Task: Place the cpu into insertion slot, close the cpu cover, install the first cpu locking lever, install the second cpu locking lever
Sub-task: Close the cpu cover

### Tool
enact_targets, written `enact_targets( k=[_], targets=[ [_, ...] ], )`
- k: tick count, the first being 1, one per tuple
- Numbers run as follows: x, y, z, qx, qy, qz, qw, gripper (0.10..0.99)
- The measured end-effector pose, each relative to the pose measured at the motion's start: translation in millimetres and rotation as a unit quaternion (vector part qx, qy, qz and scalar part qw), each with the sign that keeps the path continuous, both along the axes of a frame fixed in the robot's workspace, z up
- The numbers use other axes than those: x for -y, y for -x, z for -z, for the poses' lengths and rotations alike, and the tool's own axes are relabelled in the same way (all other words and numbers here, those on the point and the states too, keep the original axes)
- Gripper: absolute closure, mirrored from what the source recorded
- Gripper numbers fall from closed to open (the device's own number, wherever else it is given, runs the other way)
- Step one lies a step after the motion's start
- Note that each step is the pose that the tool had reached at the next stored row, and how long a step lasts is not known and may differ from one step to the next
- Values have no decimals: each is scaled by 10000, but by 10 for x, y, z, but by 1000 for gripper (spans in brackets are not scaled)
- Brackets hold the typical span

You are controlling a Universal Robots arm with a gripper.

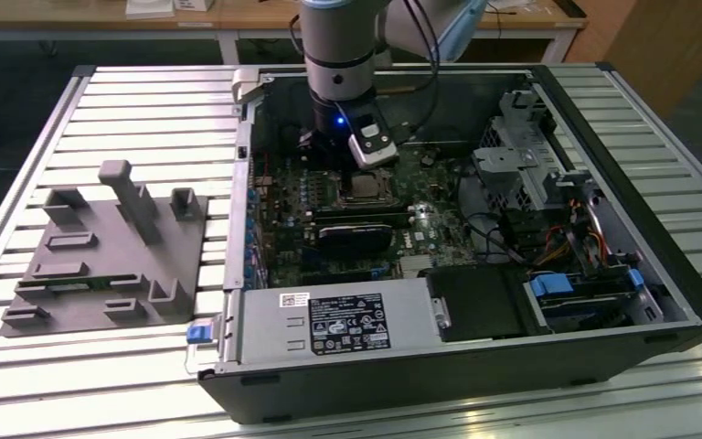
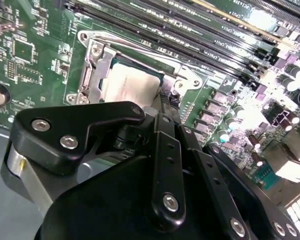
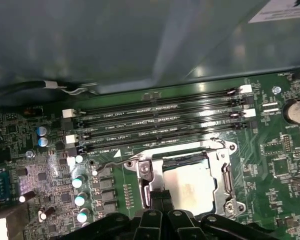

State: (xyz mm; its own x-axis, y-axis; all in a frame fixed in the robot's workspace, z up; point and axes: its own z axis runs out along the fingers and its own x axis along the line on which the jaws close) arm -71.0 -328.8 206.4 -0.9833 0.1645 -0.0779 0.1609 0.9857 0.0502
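Currently: gripper (image 3: 158, 199), its grip hidden, at the edge of the cpu cover (image 3: 226, 176), lying flat around the cpu (image 3: 190, 186) seated in the insertion slot (image 3: 185, 159), green motherboard (image 3: 270, 165).

Memory slots (image 3: 160, 122) lie just beside the insertion slot (image 3: 186, 161); case walls (image 1: 473, 384) surround both.

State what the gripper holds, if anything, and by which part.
It cannot be told: the gripper is at the edge of the thin square silver cpu cover, its grip hidden.
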Motion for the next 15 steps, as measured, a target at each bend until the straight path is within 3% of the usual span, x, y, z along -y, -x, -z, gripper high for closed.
enact_targets(
  k=[9, 15],
  targets=[
    [0, 35, 72, -1, 1, 0, 10000, 980],
    [0, 28, 80, -1, -1, 0, 10000, 980]
  ],
)
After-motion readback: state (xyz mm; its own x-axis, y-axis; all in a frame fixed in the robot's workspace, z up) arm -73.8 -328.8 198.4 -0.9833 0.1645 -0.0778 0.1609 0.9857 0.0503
